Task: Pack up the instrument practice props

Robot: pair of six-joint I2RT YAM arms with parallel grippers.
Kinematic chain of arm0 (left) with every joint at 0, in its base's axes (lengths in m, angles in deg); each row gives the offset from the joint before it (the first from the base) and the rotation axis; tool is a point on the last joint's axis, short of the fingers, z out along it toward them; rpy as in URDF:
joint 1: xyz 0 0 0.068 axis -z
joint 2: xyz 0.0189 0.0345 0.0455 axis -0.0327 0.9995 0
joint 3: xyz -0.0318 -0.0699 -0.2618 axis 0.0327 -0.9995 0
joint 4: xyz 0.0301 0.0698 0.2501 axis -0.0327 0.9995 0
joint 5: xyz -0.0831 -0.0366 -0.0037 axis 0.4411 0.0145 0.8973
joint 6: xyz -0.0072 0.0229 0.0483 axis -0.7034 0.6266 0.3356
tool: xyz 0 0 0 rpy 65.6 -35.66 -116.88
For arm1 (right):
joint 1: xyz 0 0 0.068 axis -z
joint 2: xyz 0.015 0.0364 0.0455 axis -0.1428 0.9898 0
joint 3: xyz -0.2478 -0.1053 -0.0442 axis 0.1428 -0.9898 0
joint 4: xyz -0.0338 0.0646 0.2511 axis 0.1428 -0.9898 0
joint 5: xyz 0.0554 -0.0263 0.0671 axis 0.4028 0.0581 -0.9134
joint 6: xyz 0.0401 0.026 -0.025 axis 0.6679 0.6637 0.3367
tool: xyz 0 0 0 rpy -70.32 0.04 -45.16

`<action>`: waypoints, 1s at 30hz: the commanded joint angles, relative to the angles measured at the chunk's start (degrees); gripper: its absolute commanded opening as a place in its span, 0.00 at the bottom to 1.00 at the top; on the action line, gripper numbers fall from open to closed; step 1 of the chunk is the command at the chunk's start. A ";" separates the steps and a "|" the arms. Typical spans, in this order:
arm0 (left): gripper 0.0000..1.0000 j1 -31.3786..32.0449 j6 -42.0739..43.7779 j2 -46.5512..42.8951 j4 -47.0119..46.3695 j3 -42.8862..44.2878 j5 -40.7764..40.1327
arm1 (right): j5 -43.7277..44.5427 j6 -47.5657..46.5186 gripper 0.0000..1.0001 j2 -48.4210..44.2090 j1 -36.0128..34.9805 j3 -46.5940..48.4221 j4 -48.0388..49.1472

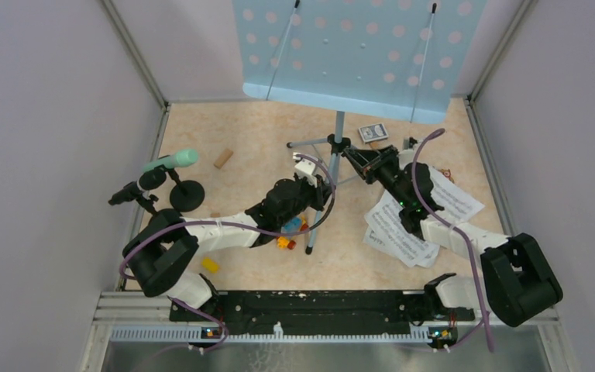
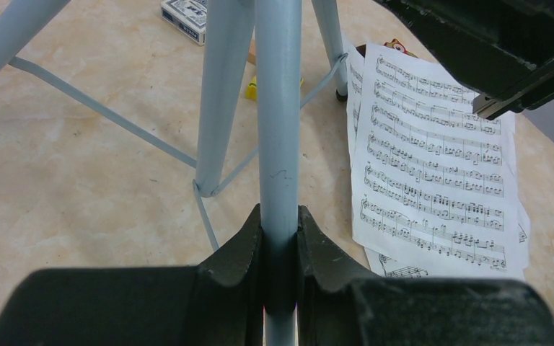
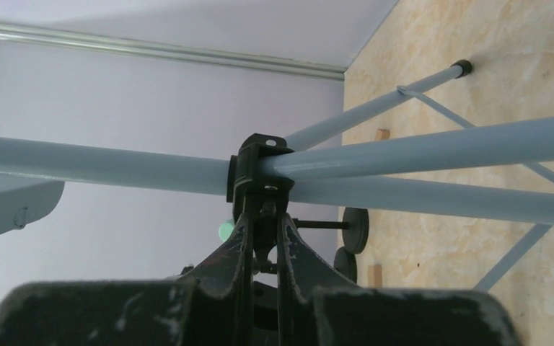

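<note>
Music desk: the pale-blue music desk (image 1: pixel 349 46) with holes sits on top of the tripod pole (image 1: pixel 339 126); it is at the far end of the table (image 1: pixel 240 139)
Tripod pole: pale blue-grey; it stands up on the table with its legs spread out
Left gripper: the left gripper (image 2: pixel 280 238) is squeezed tight around one pale blue-grey tube of the tripod, low down, just near and left of the pole
Right gripper: the right gripper (image 3: pixel 263 223) has its fingers almost together; it pinches the black collar (image 3: pixel 256 173) where the legs meet the pole; it comes in from the pole's right
Sheet music: the white sheet-music pages (image 1: pixel 391 229) lie flat, near and right of the pole; the right arm lies over part of them
Microphones: the mint-green microphone (image 1: pixel 172 161) and the black microphone (image 1: pixel 128 192) are far left of the pole; a black round-based mic holder (image 1: pixel 188 195) stands beside them
Other things: toy bricks (image 1: pixel 290 229) lie under the left arm, near the pole's near leg; a tan wooden block (image 1: pixel 222 158) lies left of the pole; a small card box (image 1: pixel 373 132) lies just right of it
</note>
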 commanded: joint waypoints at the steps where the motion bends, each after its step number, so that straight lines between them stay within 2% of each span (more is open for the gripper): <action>1: 0.00 -0.23 -0.66 2.54 8.58 -3.00 0.86 | -1.74 -3.10 0.00 0.39 0.51 3.44 1.52; 5: 0.00 -0.22 -0.55 2.62 8.47 -2.88 1.06 | -3.51 -16.75 0.00 -0.84 0.51 6.74 -3.15; 9: 0.00 -0.22 -0.54 3.08 8.41 -2.45 1.44 | -5.70 -38.29 0.00 -3.00 -0.21 8.89 -6.37; 12: 0.00 -0.23 -0.68 3.57 8.32 -2.04 2.00 | -12.01 -56.23 0.00 -3.32 -1.57 9.36 -6.70; 15: 0.00 -0.10 -0.87 3.69 8.27 -1.86 2.26 | -19.02 -71.81 0.00 -2.90 -2.82 11.29 -11.04; 17: 0.00 -0.11 -0.81 3.61 8.40 -1.88 2.64 | -24.03 -87.09 0.00 -3.08 -4.45 11.78 -14.57; 21: 0.00 -0.14 -0.44 2.92 9.06 -1.76 2.55 | -26.03 -118.47 0.00 -3.94 -9.15 12.13 -25.98; 24: 0.00 -0.14 0.05 2.26 10.02 -1.93 2.31 | -23.74 -141.46 0.00 -3.89 -13.07 14.49 -41.15; 26: 0.00 -0.10 0.30 1.59 10.45 -2.41 1.99 | -17.42 -156.39 0.00 -3.46 -16.50 16.24 -51.65; 28: 0.00 -0.09 0.41 1.01 10.24 -3.34 1.53 | -9.93 -164.02 0.00 -3.40 -19.38 15.50 -54.90; 30: 0.00 -0.14 0.33 0.62 10.06 -4.04 1.23 | -1.70 -168.52 0.00 -4.14 -21.65 12.87 -51.47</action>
